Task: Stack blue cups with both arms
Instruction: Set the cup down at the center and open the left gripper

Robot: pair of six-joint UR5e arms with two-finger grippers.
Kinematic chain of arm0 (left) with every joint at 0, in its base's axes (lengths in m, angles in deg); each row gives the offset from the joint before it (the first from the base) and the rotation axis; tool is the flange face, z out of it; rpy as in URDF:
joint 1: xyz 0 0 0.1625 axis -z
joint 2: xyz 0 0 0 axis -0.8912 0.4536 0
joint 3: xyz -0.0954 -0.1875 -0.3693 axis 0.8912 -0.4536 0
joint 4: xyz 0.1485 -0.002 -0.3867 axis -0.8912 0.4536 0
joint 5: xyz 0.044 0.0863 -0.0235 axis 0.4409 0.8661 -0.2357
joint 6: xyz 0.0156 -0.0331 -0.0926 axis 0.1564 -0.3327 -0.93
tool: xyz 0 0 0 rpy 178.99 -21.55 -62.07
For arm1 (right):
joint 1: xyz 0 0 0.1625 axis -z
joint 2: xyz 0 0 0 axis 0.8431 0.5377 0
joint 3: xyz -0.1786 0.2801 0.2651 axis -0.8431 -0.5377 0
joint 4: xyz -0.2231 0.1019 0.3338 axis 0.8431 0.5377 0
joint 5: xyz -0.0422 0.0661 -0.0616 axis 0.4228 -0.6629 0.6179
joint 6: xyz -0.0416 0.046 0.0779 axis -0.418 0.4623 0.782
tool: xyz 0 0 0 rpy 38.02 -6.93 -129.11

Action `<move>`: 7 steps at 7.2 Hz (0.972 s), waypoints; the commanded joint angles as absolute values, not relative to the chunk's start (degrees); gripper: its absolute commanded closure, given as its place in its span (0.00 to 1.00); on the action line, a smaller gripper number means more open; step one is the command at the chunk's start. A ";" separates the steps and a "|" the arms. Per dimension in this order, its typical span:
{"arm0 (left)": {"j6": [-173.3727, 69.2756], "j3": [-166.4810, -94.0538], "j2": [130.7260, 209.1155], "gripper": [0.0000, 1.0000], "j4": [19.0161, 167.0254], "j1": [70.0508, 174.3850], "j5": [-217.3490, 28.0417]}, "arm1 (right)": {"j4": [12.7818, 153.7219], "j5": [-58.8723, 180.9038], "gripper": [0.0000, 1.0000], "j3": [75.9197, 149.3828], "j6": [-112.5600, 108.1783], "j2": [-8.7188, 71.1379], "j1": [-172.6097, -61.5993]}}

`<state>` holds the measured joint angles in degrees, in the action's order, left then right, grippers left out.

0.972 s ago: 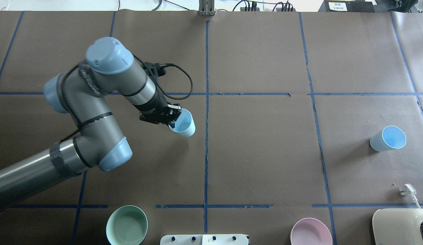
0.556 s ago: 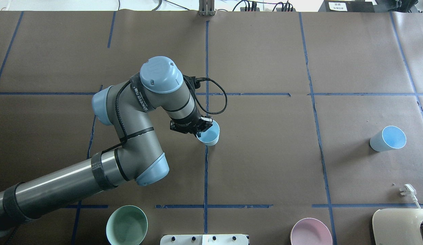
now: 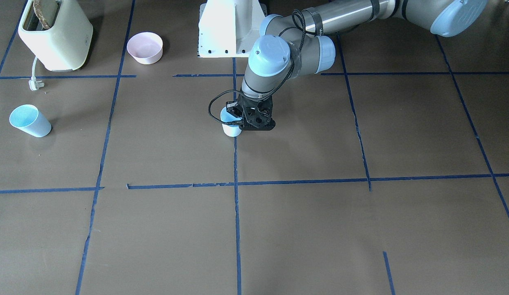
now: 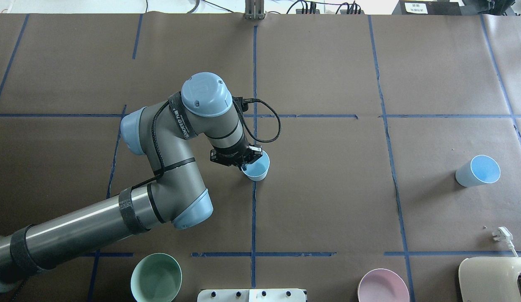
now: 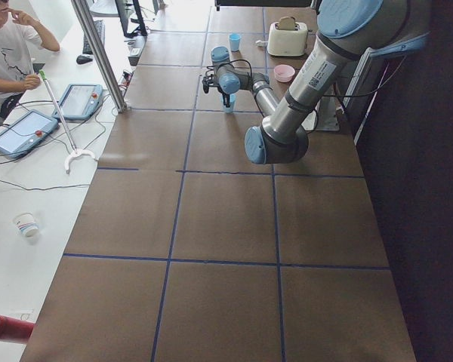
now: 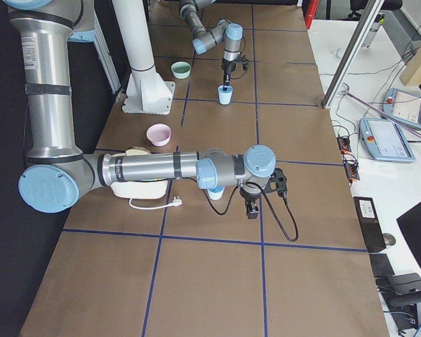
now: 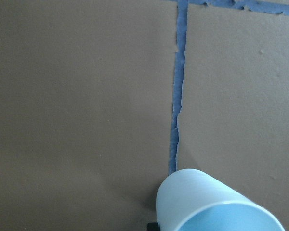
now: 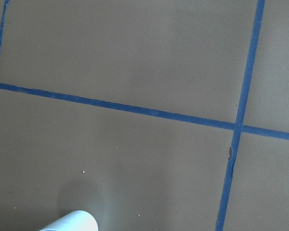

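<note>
1. We take the white pedestal base (image 3: pixel 232 28) as our landmark on the brown surface (image 3: pixel 320 229).
2. The left arm (image 4: pixel 168 142) reaches out from the base, and its left gripper (image 4: pixel 243 161) points down, straight out in front of the base.
3. The left gripper is closed on the rim of the held blue cup (image 4: pixel 257 167), with one finger inside the mouth and the other against the outer wall.
4. The held blue cup is upright, mouth up, on the blue tape line (image 3: pixel 237 205) that runs out from the middle of the base. We cannot tell whether its bottom touches the surface.
5. The second blue cup (image 4: pixel 478 171) stands alone, mouth up, well out to the robot's right of the base, with no gripper touching it.
6. The right arm (image 6: pixel 147 168) stretches low from the base towards the second blue cup. The right gripper (image 6: pixel 252 213) hangs near that cup, and we cannot tell how far open it is.
7. A pink bowl (image 3: pixel 144 48) sits just beside the base on the robot's right, and a toaster (image 3: pixel 55 35) stands farther out on that side.
8. A mint-green bowl (image 4: pixel 156 277) sits near the base on the robot's left.
</note>
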<state>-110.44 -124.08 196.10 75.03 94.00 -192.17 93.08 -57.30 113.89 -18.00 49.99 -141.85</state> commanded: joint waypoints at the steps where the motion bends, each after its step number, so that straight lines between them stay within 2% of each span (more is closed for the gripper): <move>1: -110.44 -124.02 196.12 0.95 74.21 94.05 -192.12 | 93.08 -57.29 0.00 113.88 -18.08 50.00 -141.85; 2: -110.44 -124.02 196.12 0.66 74.21 93.96 -192.12 | 93.08 -57.29 0.00 113.96 -18.08 50.00 -141.85; 3: -110.53 -124.46 196.12 0.01 74.21 94.13 -192.12 | 92.99 -57.38 0.00 113.96 -18.08 49.91 -141.15; 6: -114.21 -131.90 194.46 0.00 74.21 96.24 -192.21 | 90.12 -57.56 0.00 115.01 -9.77 52.00 -136.86; 7: -114.66 -135.41 192.45 0.00 74.21 97.20 -192.21 | 79.47 -56.68 0.00 114.67 -3.20 55.15 -133.97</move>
<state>-113.55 -131.43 194.43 74.20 96.20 -192.20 88.64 -57.48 114.68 -10.13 52.05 -137.17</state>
